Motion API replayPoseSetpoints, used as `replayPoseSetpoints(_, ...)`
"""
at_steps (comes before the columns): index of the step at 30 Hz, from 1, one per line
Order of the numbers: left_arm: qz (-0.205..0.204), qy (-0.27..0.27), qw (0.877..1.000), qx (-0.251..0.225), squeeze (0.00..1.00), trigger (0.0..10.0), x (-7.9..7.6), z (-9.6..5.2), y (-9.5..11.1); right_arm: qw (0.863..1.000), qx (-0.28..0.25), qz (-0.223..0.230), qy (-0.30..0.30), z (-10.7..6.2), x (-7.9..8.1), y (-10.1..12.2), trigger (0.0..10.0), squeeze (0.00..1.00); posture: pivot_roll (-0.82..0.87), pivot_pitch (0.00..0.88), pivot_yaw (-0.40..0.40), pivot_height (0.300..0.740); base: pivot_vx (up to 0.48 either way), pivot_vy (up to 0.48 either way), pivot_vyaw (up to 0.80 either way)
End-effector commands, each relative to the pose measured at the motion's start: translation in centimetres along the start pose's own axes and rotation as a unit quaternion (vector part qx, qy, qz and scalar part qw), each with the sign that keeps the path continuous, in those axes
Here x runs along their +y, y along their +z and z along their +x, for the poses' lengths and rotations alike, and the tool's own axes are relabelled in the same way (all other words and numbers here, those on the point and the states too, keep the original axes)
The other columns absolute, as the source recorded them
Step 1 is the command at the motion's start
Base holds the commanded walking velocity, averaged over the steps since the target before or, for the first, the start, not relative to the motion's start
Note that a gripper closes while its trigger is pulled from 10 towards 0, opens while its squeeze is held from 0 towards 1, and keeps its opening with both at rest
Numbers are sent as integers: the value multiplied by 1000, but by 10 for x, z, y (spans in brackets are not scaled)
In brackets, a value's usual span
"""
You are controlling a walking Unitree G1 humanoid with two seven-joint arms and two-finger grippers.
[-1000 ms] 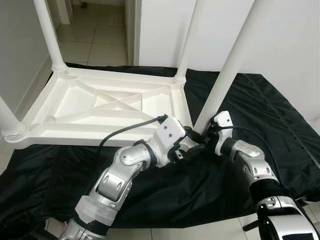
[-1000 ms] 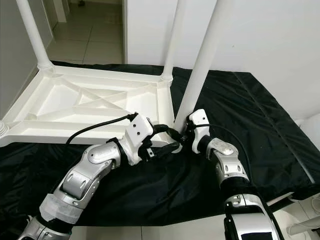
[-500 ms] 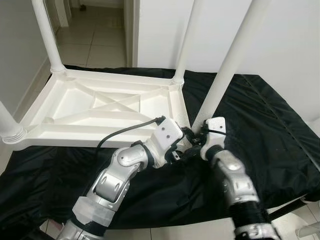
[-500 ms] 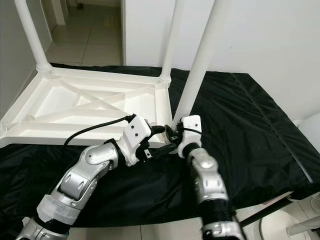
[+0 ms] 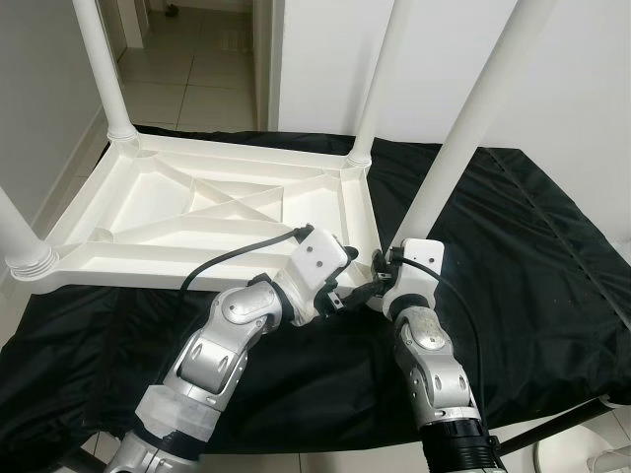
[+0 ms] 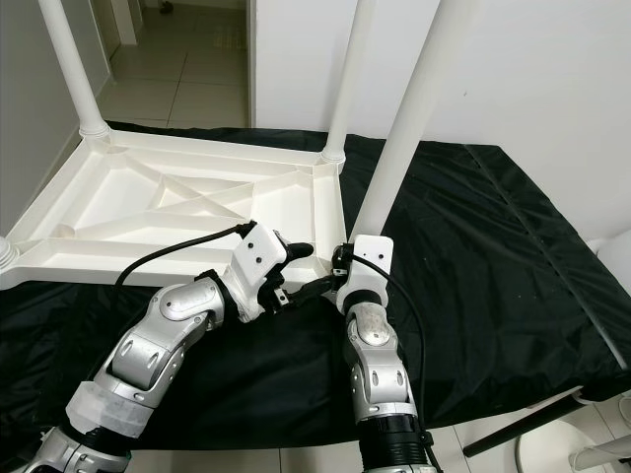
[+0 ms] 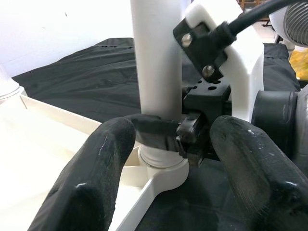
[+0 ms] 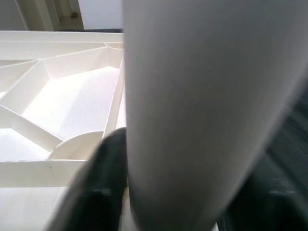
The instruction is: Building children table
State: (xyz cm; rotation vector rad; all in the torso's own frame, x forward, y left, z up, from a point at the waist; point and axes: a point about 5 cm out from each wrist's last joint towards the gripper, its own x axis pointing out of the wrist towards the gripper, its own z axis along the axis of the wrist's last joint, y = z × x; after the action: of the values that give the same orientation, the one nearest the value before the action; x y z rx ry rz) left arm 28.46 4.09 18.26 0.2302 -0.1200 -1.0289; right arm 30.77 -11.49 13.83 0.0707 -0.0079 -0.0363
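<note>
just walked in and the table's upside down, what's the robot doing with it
A white plastic children's table lies upside down on a black cloth, its legs pointing up. The robot is working at the near right corner leg. Its right gripper is clamped round the base of that leg, just above the corner socket. The left gripper sits open right beside it, its fingers either side of the same corner.

Both claws, left claw (image 5: 357, 288) and right claw (image 5: 383, 268), meet at the near table leg (image 5: 463, 148) base on the upturned white table (image 5: 212, 212).
</note>
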Motion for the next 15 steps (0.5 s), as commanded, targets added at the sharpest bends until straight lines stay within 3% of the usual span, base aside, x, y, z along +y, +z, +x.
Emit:
replayPoseSetpoints(1,8,14,1000,-2,0,10000,1,3,2,1000,17,12,18,-6,2,-7,10000,1000,-24,0,-77,740,0,0,0)
replayPoseSetpoints(11,7,16,1000,-6,0,10000,1,3,3,998,6,-3,70,-7,-7,-1,10000,1000,-27,0,-83,740,0,0,0)
replayPoseSetpoints(12,6,15,1000,-6,0,10000,0,3,3,997,7,-8,76,-8,-12,0,10000,898,-31,0,-85,740,0,0,0)
replayPoseSetpoints(13,6,15,1000,-6,0,10000,0,3,3,997,7,-8,76,-8,-12,0,10000,898,-31,0,-85,740,0,0,0)
replayPoseSetpoints(14,7,14,1000,-7,0,10000,0,3,2,995,6,-14,101,-8,-22,1,10000,0,-34,0,-85,740,0,0,0)
replayPoseSetpoints(15,7,12,1000,-7,0,10000,-1,3,2,991,5,-32,131,-8,-32,3,10000,0,-36,0,-84,740,0,0,0)
